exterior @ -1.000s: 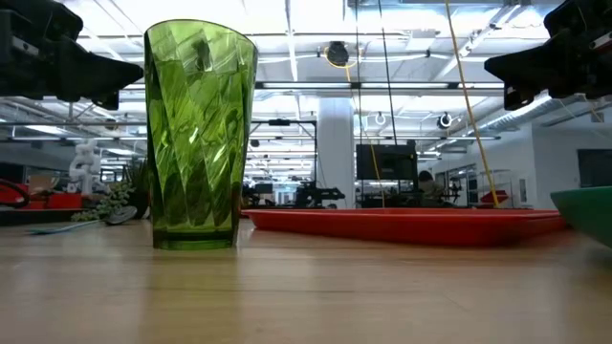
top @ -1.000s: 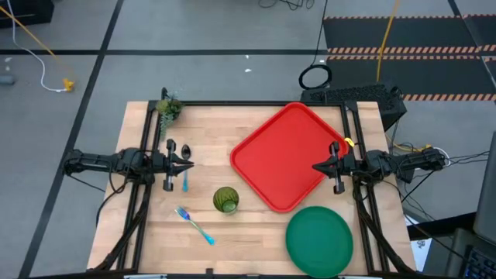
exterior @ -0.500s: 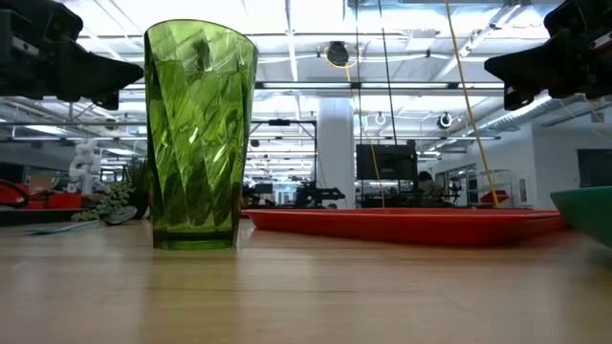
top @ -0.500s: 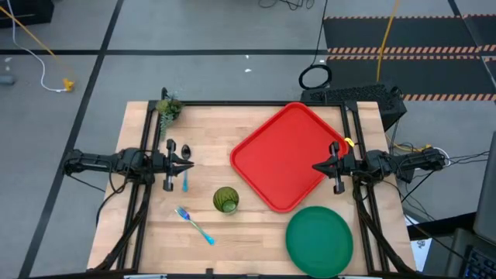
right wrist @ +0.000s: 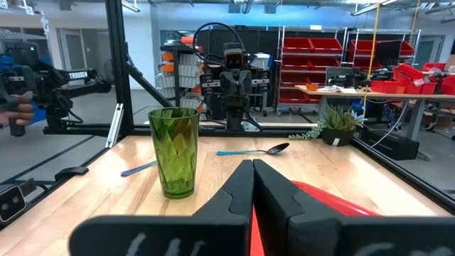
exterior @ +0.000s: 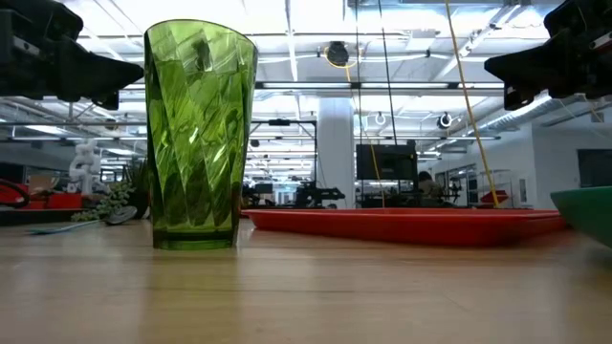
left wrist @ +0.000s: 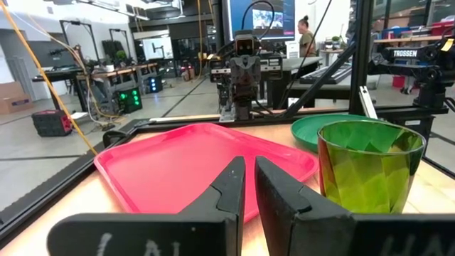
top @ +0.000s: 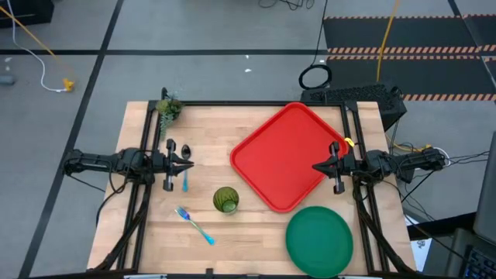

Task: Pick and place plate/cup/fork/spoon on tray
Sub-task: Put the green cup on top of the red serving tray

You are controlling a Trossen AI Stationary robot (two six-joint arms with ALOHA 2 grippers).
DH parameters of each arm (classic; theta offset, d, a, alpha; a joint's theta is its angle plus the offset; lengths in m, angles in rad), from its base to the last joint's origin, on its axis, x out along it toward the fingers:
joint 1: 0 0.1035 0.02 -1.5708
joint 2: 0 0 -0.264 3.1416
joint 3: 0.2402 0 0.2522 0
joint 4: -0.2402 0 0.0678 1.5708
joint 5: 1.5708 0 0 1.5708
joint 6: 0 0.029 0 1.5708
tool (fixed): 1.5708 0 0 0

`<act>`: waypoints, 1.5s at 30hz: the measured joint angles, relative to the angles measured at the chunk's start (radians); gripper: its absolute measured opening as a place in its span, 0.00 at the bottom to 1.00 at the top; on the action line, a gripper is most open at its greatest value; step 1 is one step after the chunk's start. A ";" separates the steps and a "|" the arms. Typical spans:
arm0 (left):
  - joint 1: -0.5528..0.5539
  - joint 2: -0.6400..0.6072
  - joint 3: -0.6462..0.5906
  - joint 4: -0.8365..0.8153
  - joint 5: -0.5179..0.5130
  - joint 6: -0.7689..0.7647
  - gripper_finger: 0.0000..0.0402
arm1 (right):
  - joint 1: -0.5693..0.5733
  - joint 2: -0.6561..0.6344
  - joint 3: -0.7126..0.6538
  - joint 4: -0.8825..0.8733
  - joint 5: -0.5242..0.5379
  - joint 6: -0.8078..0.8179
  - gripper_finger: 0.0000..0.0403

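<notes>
The red tray [top: 288, 155] lies on the table at the right of centre, turned cornerwise. The dark-green plate [top: 319, 240] lies flat near the front right edge. The green cup [top: 225, 200] stands upright on its base at the middle front; it also shows in the low view [exterior: 199, 134]. The fork [top: 195, 225] lies flat at the front left. The spoon [top: 185, 159] lies flat under my left gripper [top: 189, 163], which hovers shut and empty. My right gripper [top: 316, 166] hovers shut and empty above the tray's right part.
A small potted plant [top: 168, 108] stands at the table's far left corner. Black frame rails run along the table's left, right and far edges. Bare wood shows between the cup and the tray and along the front edge.
</notes>
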 joint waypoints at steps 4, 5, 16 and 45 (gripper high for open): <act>0.000 0.000 0.000 0.006 -0.001 -0.016 0.09 | 0.000 0.000 0.000 0.007 0.000 0.000 0.00; 0.000 0.000 0.000 0.006 -0.002 -0.038 0.09 | 0.000 0.000 0.000 0.007 0.000 0.000 0.00; -0.011 0.028 0.002 0.342 0.053 -0.102 0.09 | 0.000 0.000 0.000 0.008 0.002 0.004 0.00; -0.030 0.820 1.037 -0.183 0.088 0.027 0.02 | 0.000 0.000 0.000 0.070 0.002 0.016 0.00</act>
